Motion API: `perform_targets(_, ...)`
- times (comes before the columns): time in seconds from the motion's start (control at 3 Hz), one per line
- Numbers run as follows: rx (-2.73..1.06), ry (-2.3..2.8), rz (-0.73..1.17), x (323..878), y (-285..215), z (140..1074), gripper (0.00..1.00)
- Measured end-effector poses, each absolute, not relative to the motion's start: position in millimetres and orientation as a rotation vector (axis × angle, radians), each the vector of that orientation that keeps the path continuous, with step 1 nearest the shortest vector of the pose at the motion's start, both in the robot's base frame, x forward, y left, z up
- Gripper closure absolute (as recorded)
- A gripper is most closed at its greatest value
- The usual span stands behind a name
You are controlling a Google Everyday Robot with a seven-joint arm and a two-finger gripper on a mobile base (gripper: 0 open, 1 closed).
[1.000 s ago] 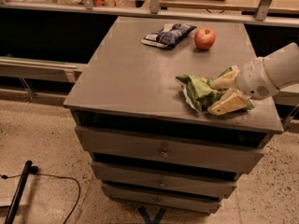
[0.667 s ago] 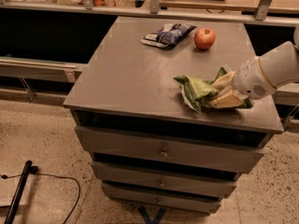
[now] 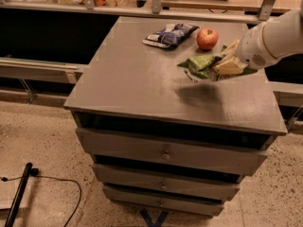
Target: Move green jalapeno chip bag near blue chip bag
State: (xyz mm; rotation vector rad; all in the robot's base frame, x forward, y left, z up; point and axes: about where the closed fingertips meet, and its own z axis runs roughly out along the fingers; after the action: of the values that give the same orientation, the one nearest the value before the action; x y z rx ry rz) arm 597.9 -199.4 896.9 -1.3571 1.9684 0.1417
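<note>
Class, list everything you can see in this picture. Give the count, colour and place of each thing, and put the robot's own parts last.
green chip bag: one, bright green, held over the cabinet top, right side, shadow beneath.
blue chip bag: one, dark blue, lying near the top's far edge.
apple: one, red, right of the blue chip bag, apart from it.
cabinet: one, grey, three drawers, centre.
pole: one, black, floor, lower left.
arm: one, white, from the right.
gripper: one, tan fingers shut on the green chip bag.

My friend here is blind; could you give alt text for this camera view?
A robot's claw holds a green jalapeno chip bag just above a grey drawer cabinet. Farther back on its top lie a blue chip bag and a red apple.
</note>
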Motion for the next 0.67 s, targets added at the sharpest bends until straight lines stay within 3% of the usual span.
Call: perform_targets(0.67,-1.145,1.96,-0.136,674.1,-230.9,920.4,1.0)
